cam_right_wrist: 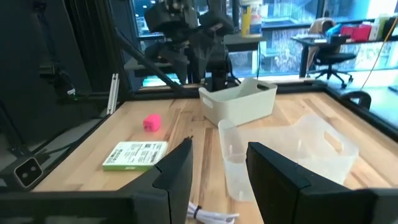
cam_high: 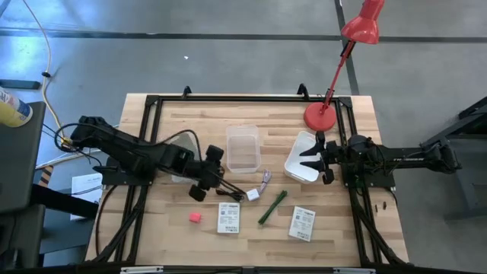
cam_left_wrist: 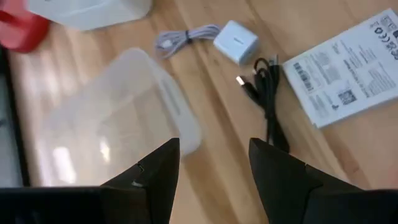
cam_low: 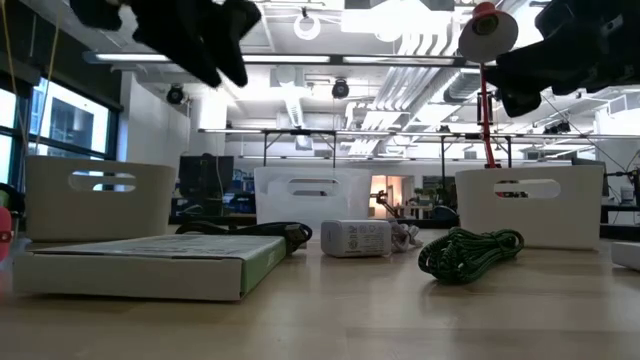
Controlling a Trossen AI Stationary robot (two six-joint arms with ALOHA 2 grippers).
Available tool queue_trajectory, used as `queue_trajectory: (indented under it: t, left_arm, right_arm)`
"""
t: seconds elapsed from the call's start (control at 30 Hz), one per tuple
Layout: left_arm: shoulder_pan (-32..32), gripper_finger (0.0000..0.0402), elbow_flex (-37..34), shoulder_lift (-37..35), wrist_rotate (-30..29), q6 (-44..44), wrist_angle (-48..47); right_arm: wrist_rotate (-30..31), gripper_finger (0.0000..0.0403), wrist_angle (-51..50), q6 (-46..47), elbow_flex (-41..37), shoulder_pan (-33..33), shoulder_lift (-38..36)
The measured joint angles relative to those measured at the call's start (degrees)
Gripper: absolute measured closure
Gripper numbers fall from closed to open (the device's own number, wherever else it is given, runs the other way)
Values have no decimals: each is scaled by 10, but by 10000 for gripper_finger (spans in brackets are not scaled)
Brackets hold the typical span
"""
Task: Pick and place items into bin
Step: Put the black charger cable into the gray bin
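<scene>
- My left claw (cam_high: 204,183) hangs above the worktop (cam_high: 167,228), just beside the clear bin (cam_high: 243,148) on its left; its fingers (cam_left_wrist: 155,171) stand apart with nothing between them
- From my left wrist view I look down past those fingers at the clear bin (cam_left_wrist: 106,118), the thin dark cable (cam_left_wrist: 267,106), the white cube (cam_left_wrist: 236,41) with its pale bundled cord (cam_left_wrist: 183,38), and one flat white printed packet (cam_left_wrist: 348,68)
- The dark cable (cam_high: 230,193) lies on the wood just beside my left claw, between it and the white cube (cam_high: 253,194); I cannot tell whether cable and claw touch
- The pink cube (cam_high: 195,218) sits alone near the front of the worktop, below my left claw in the high view
- One packet (cam_high: 228,218) lies right of the pink cube; the green bundled cord lies slantwise between this packet and a second packet (cam_high: 302,224)
- My right claw (cam_high: 312,158) is over the white bin (cam_high: 298,169) at the right, near the base of the red lamp (cam_high: 321,116); its fingers (cam_right_wrist: 177,168) are parted and empty
- From the right wrist view I see another white bin (cam_right_wrist: 239,102) across the worktop, with the pink cube (cam_right_wrist: 152,122) and a packet (cam_right_wrist: 134,155) lying on the wood
- All the items rest on the worktop; the clear bin holds nothing that I can make out
</scene>
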Motion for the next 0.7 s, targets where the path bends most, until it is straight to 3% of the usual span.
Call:
queue_trajectory:
  t: [0.4, 0.7]
  left_arm:
    - [-38, 220, -23, 131, 12, 0, 110]
    - [-37, 220, -24, 182, 12, -9, 140]
  right_arm:
    - [0, 261, -3, 0, 0, 0, 4]
    - [-12, 261, 10, 39, 0, 0, 16]
